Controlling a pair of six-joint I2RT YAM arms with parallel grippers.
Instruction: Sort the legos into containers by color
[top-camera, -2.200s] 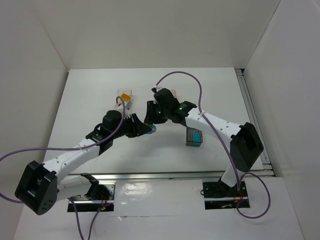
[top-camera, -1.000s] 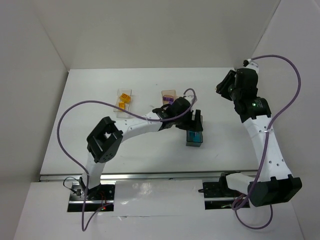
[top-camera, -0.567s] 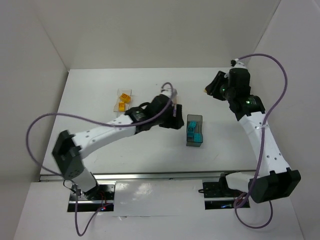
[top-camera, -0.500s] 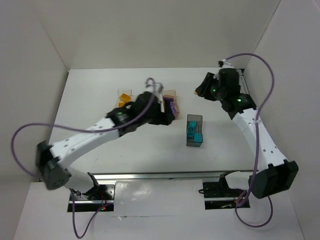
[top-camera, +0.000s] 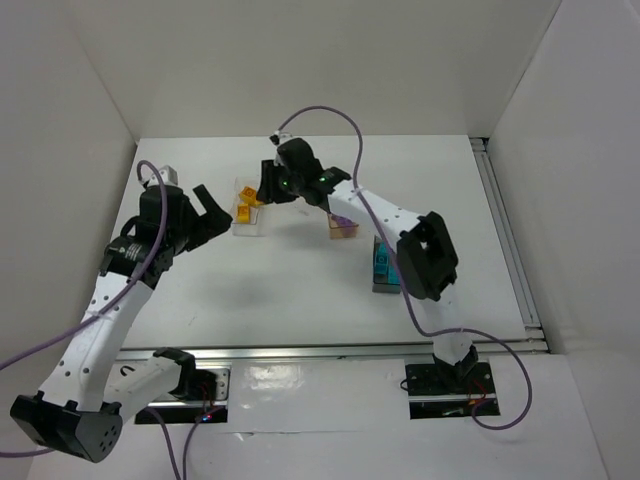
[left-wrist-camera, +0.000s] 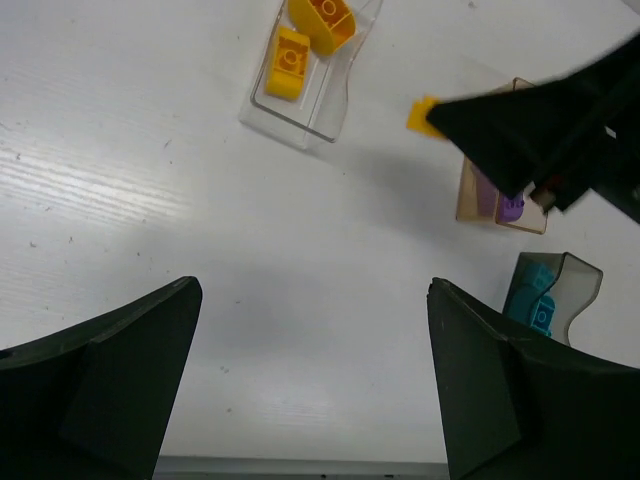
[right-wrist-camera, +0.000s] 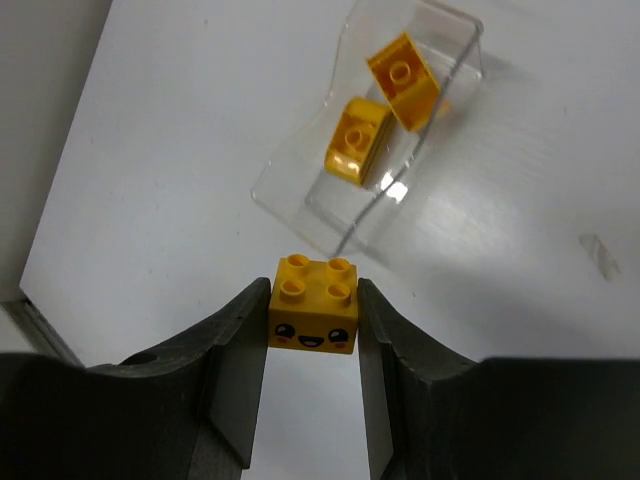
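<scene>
My right gripper (right-wrist-camera: 313, 300) is shut on a yellow lego with a smiling face (right-wrist-camera: 313, 318). It hovers just short of the clear container (right-wrist-camera: 330, 205), which holds two yellow legos (right-wrist-camera: 357, 140). From above, the right gripper (top-camera: 266, 193) reaches across to that clear container (top-camera: 250, 222). My left gripper (top-camera: 214, 207) stands open and empty to the left of it, over bare table (left-wrist-camera: 312, 290). Purple legos (left-wrist-camera: 510, 207) lie in the orange-tan container (left-wrist-camera: 470, 195). Teal legos (left-wrist-camera: 530, 300) lie in the dark grey container (left-wrist-camera: 585, 275).
The right arm's elbow (top-camera: 428, 255) hangs over the dark grey container (top-camera: 381, 288) and hides part of it. White walls close in the table on the left, back and right. A metal rail (top-camera: 330, 352) runs along the near edge.
The right arm swung from the far right across to the clear container, carrying the yellow lego. The left arm drew back from the middle containers to the left and opened wider.
</scene>
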